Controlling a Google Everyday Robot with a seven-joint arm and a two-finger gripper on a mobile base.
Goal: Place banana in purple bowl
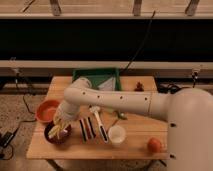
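Lowering banana into bowl: release step

Reaching down at the front-left of the wooden tabletop [135, 147], the tool [59, 130] sits right over the round dark purple bowl [56, 136]. Small pale-yellow curved banana [56, 131] shows at the tool, inside the bowl's rim; whether it is gripped or already let go, cannot tell. Orange-red bowl [46, 111] just beside, behind-left. Judged: placing step, near done. Next calls for a straight lift clear of the rim.
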